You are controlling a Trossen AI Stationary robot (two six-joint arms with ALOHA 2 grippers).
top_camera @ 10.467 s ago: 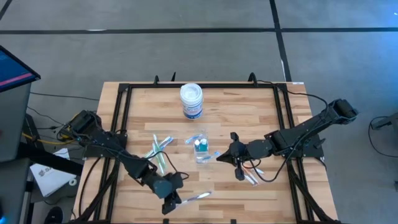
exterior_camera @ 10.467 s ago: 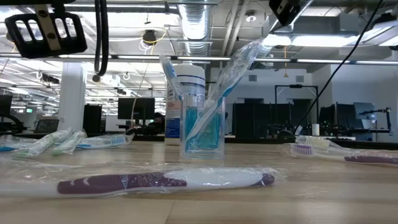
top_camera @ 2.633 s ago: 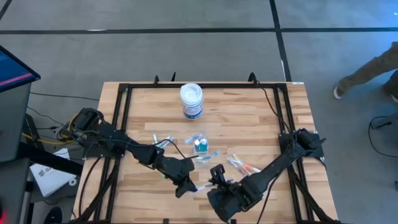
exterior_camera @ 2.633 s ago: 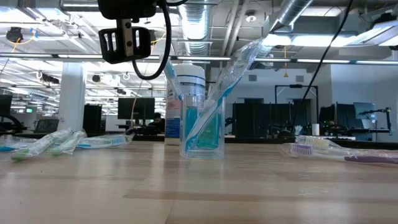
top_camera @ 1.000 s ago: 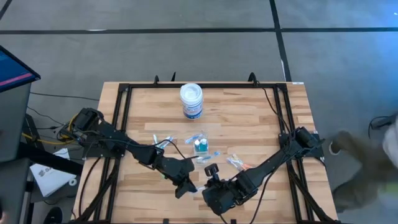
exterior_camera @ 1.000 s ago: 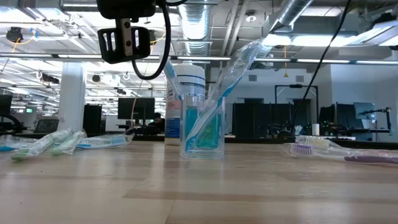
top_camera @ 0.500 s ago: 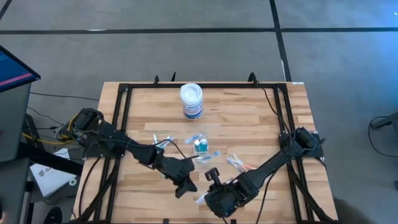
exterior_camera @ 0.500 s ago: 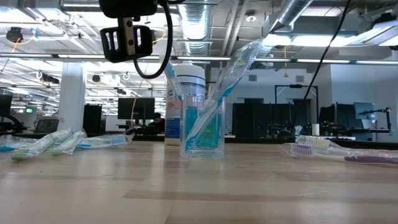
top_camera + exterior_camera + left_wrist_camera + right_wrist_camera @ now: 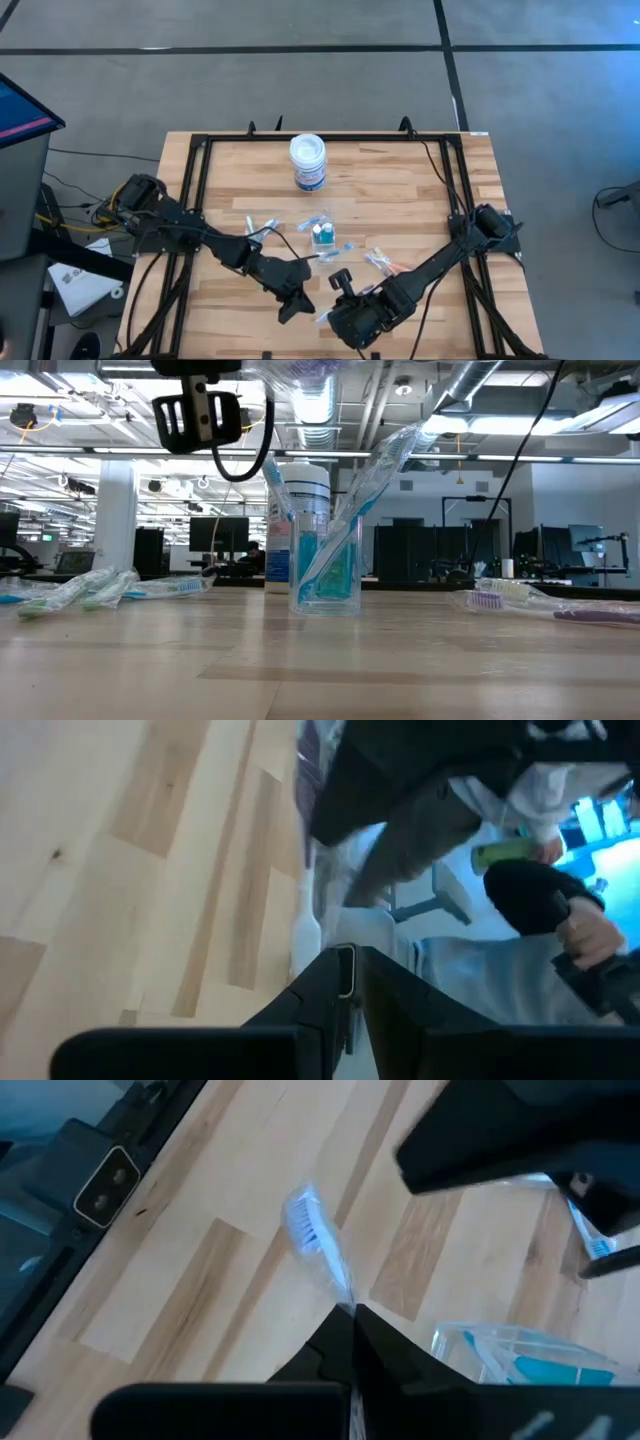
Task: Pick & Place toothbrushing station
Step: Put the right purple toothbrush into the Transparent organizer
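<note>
The clear plastic cup [image 9: 322, 240] stands upright near the middle of the tabletop [image 9: 400, 190], with a blue tube and two wrapped toothbrushes leaning in it, as the low view shows [image 9: 325, 555]. Behind the cup, toward the far edge, stands a white round jar [image 9: 308, 162]. To one side of the cup lie several green and white wrapped toothbrushes [image 9: 262, 228]; to the other side lie a few more [image 9: 385, 264].

Nearer than the cup, toward the front edge, both arms meet over one wrapped toothbrush [image 9: 318, 1245]. The right pincer [image 9: 342, 281] is pressed together on the wrap near the head end, with the bristle head sticking out past its fingertips. The left pincer [image 9: 296, 296] sits just beside it, and its fingers [image 9: 340, 982] look nearly closed on the same wrapped brush, though that view is too cluttered to be sure.

A person's hand [image 9: 590, 930] shows in the room beyond the tabletop.
</note>
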